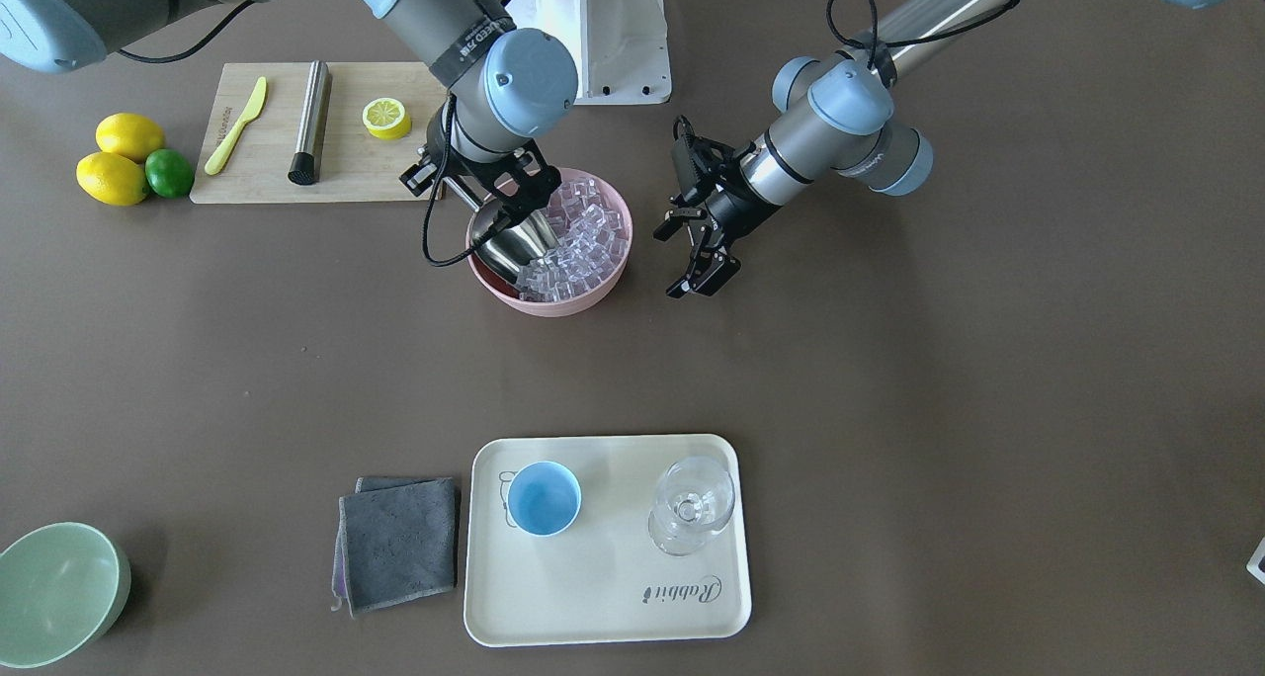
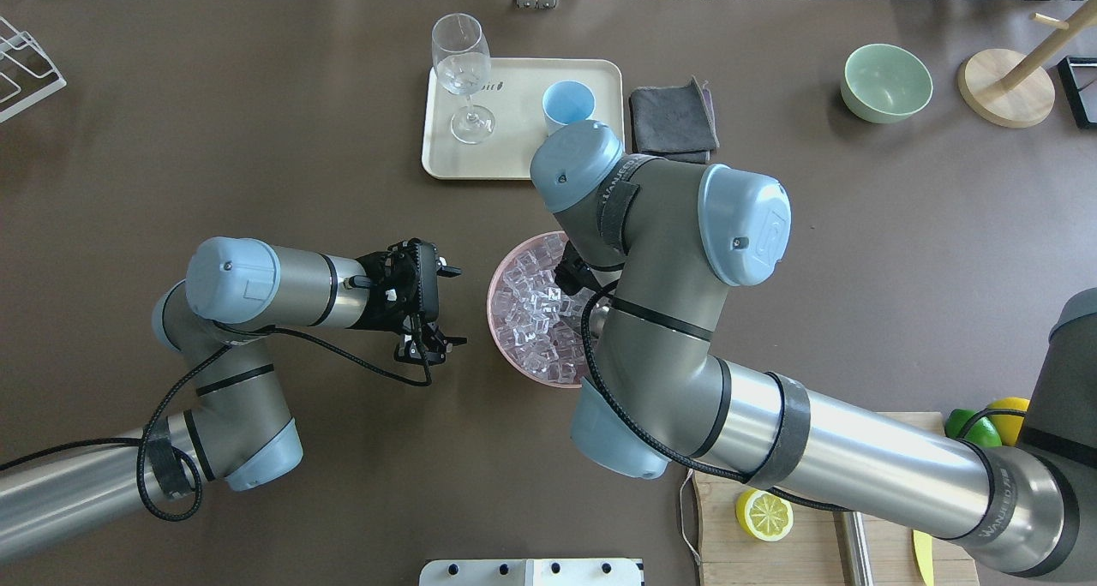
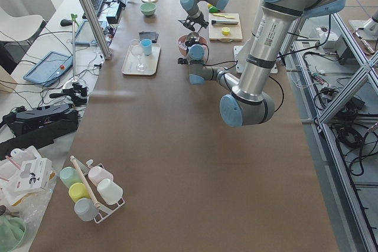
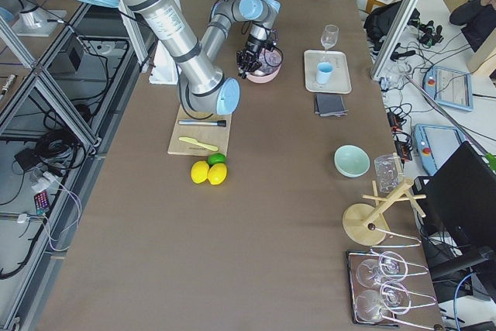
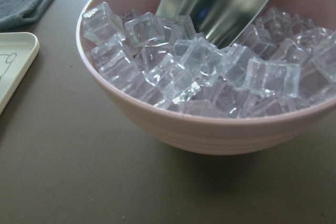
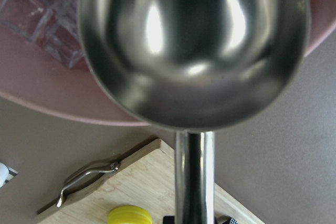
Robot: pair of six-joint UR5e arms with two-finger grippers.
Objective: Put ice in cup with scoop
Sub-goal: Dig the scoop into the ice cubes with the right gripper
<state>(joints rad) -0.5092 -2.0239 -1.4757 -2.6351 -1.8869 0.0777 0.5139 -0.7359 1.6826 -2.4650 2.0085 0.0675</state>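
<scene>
My right wrist camera sees little but the scoop [image 6: 193, 45]: its shiny hollow inside and the rod handle running down towards my tips. The front view shows what that one hides: my right pincer [image 1: 509, 194] is clamped on the handle, and the trough is tilted down into the pink bowl [image 1: 553, 305] near the middle of the worktop [image 1: 889, 389]. My left wrist camera shows the trough's front edge meeting the ice [image 5: 210, 72], a heap of clear glassy cubes up to the rim. My left pincer [image 2: 452, 306] hangs beside the bowl with its jaws apart, holding nothing. The overhead view hides the scoop behind my right arm. The worktop is matt brown. The side views show a metal frame [image 4: 46, 106] along my edge and a mug rack [image 3: 88, 196] at the left end. The cup [image 1: 544, 498], light blue and empty, stands on a cream tray [image 1: 603, 597] by the far edge.
</scene>
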